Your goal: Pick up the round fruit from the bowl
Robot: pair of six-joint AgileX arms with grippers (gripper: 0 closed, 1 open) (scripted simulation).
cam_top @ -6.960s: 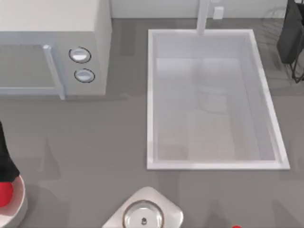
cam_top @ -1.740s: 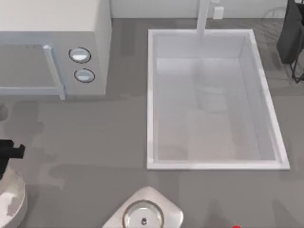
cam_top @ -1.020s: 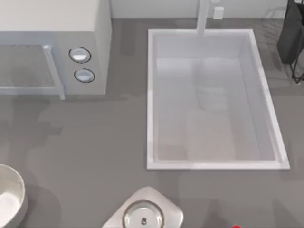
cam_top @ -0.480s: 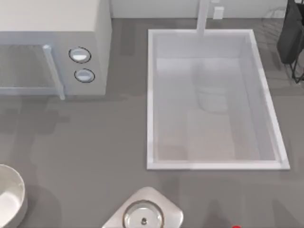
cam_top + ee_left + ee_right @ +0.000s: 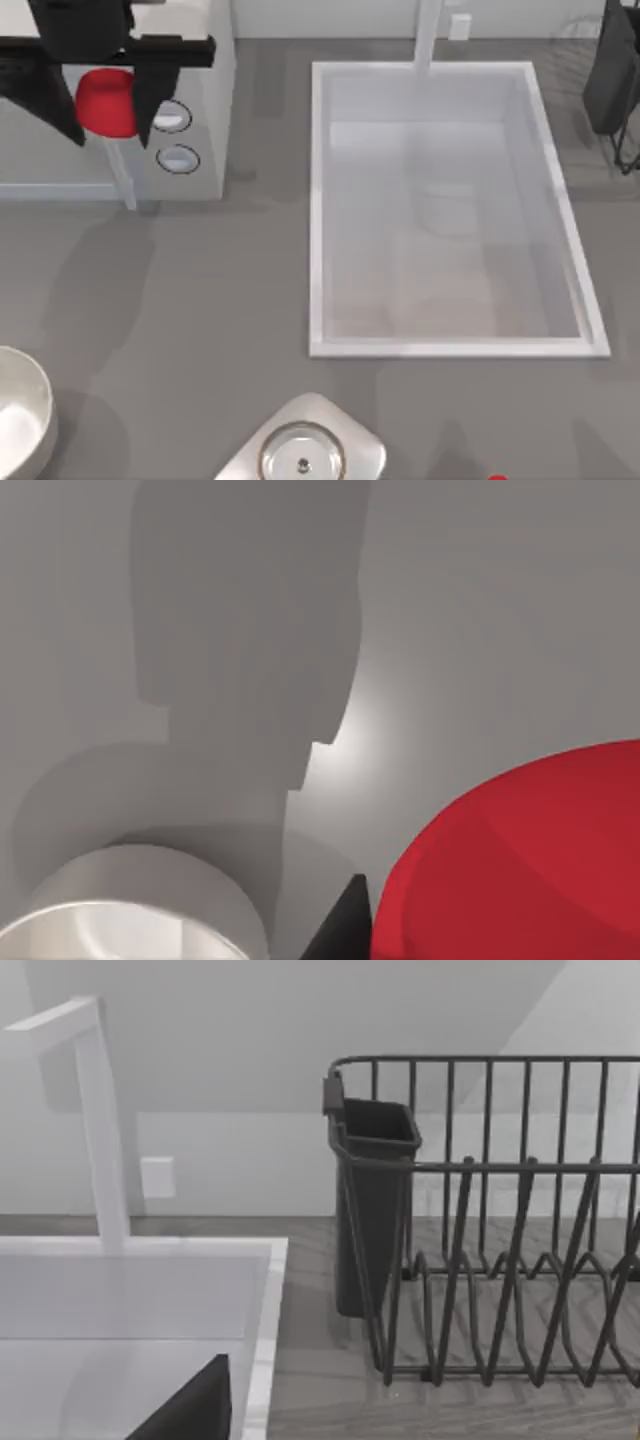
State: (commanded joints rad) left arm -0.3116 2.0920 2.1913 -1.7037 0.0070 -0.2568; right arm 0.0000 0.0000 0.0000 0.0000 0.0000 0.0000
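A: Start at the near edge of the grey tabletop (image 5: pixel 220 300). What's there?

B: At the near left corner sits the round cream-white bowl with the thick rim (image 5: pixel 30 375), its pale inside bare. Toward the middle of the near edge is a shiny steel ring on a rounded grey base (image 5: pixel 302 452), and a tiny red speck (image 5: pixel 497 478) lies further right along that edge.

A: And the fruit?

B: The smooth bright red ball (image 5: pixel 107 102) is well apart from the bowl, raised over the far left corner, in front of the white microwave (image 5: pixel 215 120) and beside its two round knobs. The left tool (image 5: pixel 107 100) has its dark fingers closed against the ball on both sides. In the left wrist view the ball (image 5: pixel 520 860) looms large, with the bowl rim (image 5: pixel 140 900) below.

A: So the lift looks done?

B: I'd judge so. To finish well, keep the squeeze steady, since a smooth ball can roll out, and move slowly, clear of the microwave handle.

A: The right arm?

B: Parked past the white rectangular sink (image 5: pixel 450 210), facing the dark wire dish rack (image 5: pixel 500 1220); I cannot tell how its tool stands.
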